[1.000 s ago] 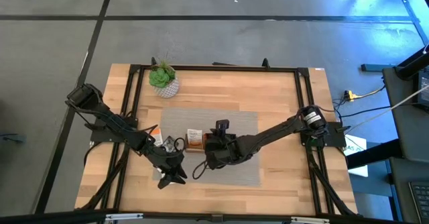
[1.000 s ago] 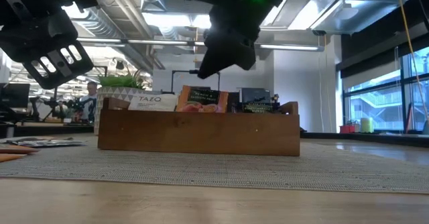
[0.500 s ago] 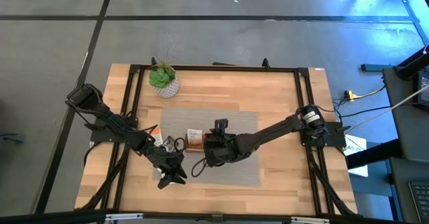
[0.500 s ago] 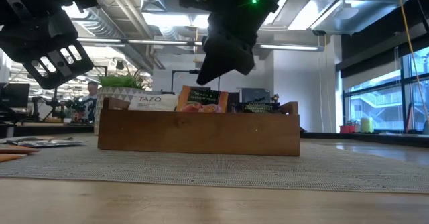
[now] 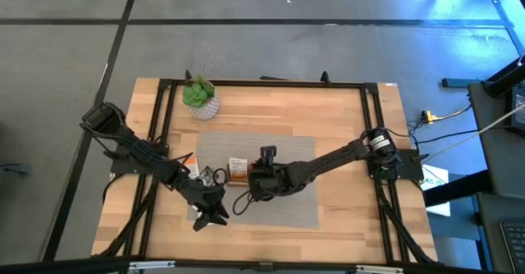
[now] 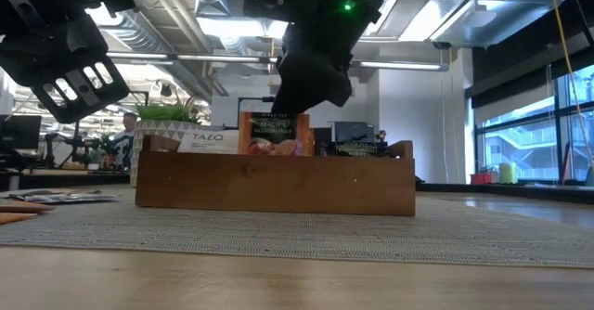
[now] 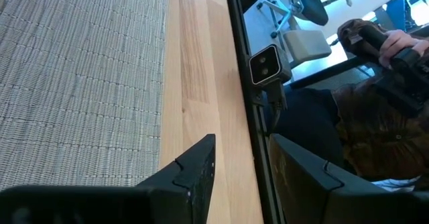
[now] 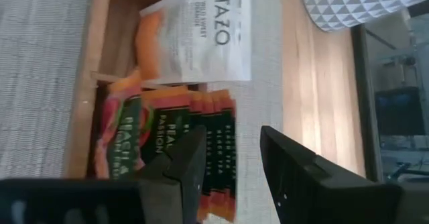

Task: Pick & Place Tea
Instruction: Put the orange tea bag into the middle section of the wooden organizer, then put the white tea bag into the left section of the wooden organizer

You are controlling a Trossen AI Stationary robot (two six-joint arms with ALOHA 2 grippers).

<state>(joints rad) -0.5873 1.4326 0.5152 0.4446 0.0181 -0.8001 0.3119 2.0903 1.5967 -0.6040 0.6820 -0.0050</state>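
A brown wooden tray [image 6: 274, 185] sits on a grey mat [image 5: 303, 155], with sachets standing in it. They are white TAZO ones [image 8: 201, 36], red-and-orange ones [image 6: 276, 134] and dark ones [image 6: 357, 147]. My right gripper [image 5: 253, 184] hangs open just over the red-and-orange sachets [image 8: 167, 143], fingers pointing down [image 6: 288, 101]. My left gripper [image 5: 207, 216] waits open above the mat's near left part [image 7: 244, 170], holding nothing. A few sachets lie flat on the table [image 6: 56, 197] left of the tray. My right gripper [image 8: 231, 163] stands open from above at the top edges of the red-and-orange sachets [image 6: 276, 117] in the tray's middle compartment. Whether a fingertip touches them, I cannot tell.
A small green plant in a white pot [image 5: 199, 96] stands at the far left of the table, beyond the tray. A black frame [image 5: 373, 134] runs round the table. The mat lies bare to the right of the tray. A person [image 7: 382, 117] sits beyond the table's near edge.
My right gripper has sunk a little toward the tray and drifted slightly toward the table's left. The red-and-orange sachet in the middle compartment has shifted toward the left and now stands a bit taller and narrower in the low view.
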